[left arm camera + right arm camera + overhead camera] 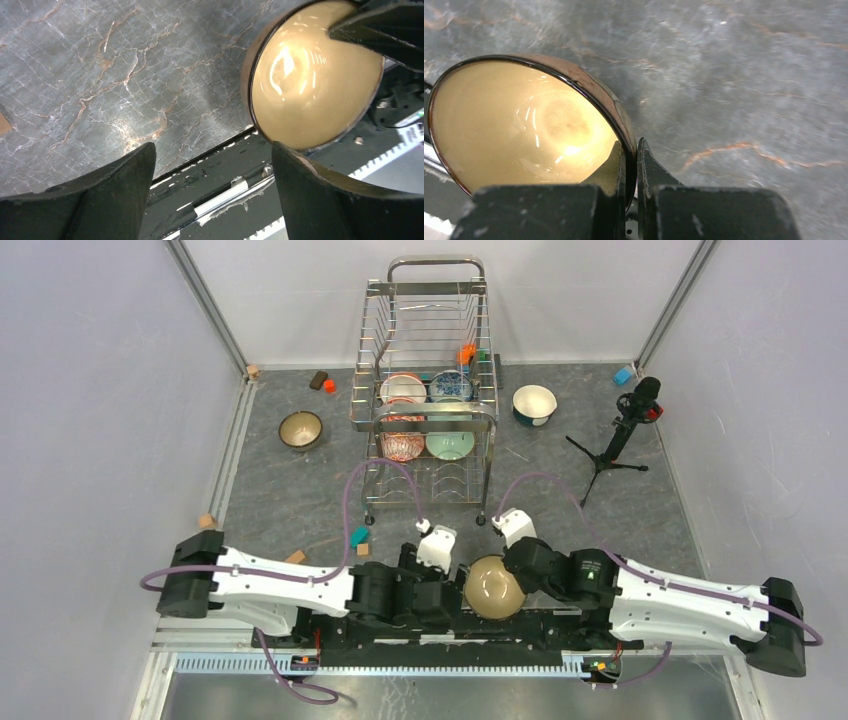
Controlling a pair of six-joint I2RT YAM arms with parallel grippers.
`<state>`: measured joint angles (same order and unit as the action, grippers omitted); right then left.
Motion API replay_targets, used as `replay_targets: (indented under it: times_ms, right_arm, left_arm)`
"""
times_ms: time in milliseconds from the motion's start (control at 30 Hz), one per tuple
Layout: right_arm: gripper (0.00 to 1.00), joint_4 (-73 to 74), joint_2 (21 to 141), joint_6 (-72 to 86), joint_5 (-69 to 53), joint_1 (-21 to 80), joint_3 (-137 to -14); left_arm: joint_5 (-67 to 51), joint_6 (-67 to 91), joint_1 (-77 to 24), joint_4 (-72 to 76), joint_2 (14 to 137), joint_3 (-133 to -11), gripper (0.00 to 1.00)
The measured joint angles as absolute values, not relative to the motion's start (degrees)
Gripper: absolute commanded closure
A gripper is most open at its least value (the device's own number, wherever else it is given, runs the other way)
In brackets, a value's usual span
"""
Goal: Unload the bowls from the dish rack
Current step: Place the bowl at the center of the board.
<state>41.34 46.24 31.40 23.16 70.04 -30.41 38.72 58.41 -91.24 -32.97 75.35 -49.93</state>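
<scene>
The chrome wire dish rack (372, 418) stands at the back middle of the table. It holds a white bowl (403, 388), a blue-patterned bowl (452, 386), a red-patterned bowl (402, 444) and a pale green bowl (450, 444). A dark bowl (300, 429) sits on the table left of the rack, and a teal-and-white bowl (534, 404) sits to its right. My right gripper (631, 147) is shut on the rim of a brown bowl with a cream inside (524, 120), held at the table's near edge (494, 587). My left gripper (212, 150) is open and empty just left of that bowl (315, 75).
A black microphone tripod (615, 440) stands right of the rack. Small blocks lie about: teal (358, 536), wooden (296, 557), orange (329, 385), blue (622, 375). The black base rail (210, 180) runs under my left gripper.
</scene>
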Motion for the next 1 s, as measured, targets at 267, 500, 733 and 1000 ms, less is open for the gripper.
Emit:
replay_targets:
  times_ms: [267,500,733,1000]
  right_arm:
    - [1.0,47.05,47.03,29.34,31.75,63.44,-36.62]
    - [1.0,44.64,47.29,25.61,32.77,45.67,-36.97]
    - [1.0,36.21,48.4,26.48,29.93,31.7,-35.7]
    - [1.0,26.7,64.05,29.34,24.4,21.17,-37.8]
  left_arm:
    - [40.05,58.43,-91.24,-35.29,63.51,-47.97,0.0]
    - [42.96,58.48,-91.24,-38.0,56.55,-45.17,0.0]
    - [45.65,59.55,-91.24,-39.4,55.9,-42.74,0.0]
    - [48.77,62.89,-91.24,-40.62,52.29,-39.16,0.0]
